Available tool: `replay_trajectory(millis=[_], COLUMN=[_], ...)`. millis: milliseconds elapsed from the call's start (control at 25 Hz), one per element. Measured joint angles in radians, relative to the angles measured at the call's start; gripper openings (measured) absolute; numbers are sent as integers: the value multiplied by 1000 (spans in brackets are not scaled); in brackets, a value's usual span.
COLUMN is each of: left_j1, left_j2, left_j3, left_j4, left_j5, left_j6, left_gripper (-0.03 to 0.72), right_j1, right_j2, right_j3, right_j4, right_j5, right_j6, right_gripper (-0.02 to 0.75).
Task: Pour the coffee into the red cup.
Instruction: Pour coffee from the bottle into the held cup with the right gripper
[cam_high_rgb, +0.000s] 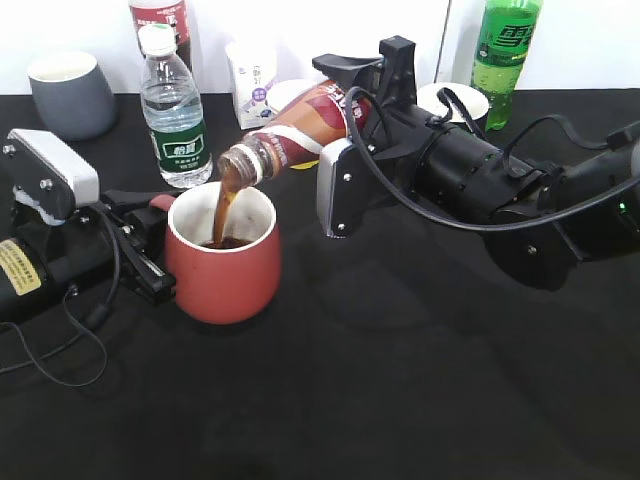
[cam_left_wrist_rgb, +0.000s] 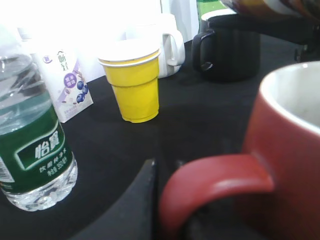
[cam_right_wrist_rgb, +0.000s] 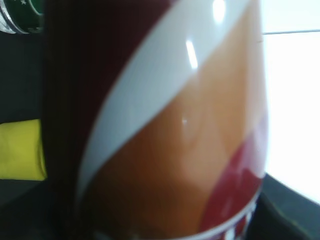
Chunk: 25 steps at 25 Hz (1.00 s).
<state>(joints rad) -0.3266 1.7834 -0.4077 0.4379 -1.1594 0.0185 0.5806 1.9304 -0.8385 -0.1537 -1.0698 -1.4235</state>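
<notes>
Coffee streams brown from tilted bottle, right hand gripping.

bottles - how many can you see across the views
4: the coffee bottle tipped in the right gripper over the red cup; a water bottle behind that cup; a green soda bottle back right; a dark bottle back left. More may be hidden.

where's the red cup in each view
Exterior view: the red cup stands left of centre, under the tilted coffee bottle, coffee streaming in.
Left wrist view: it fills the lower right, handle toward the camera.
Right wrist view: not in it; the bottle's label fills the frame.
Shared landmark: the green-labelled water bottle behind the cup, at far left in the left wrist view.
</notes>
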Motion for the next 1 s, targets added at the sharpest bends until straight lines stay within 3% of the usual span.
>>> replay_trajectory(millis=[1000], left_j1=[0], left_j2=[0], left_j3=[0], left_j4=[0], left_j5=[4], left_j6=[3], left_gripper=[64], right_j1=[0], right_j2=[0], right_j3=[-1], right_j4=[0], right_j5=[-1], right_j6=[-4], right_gripper=[534])
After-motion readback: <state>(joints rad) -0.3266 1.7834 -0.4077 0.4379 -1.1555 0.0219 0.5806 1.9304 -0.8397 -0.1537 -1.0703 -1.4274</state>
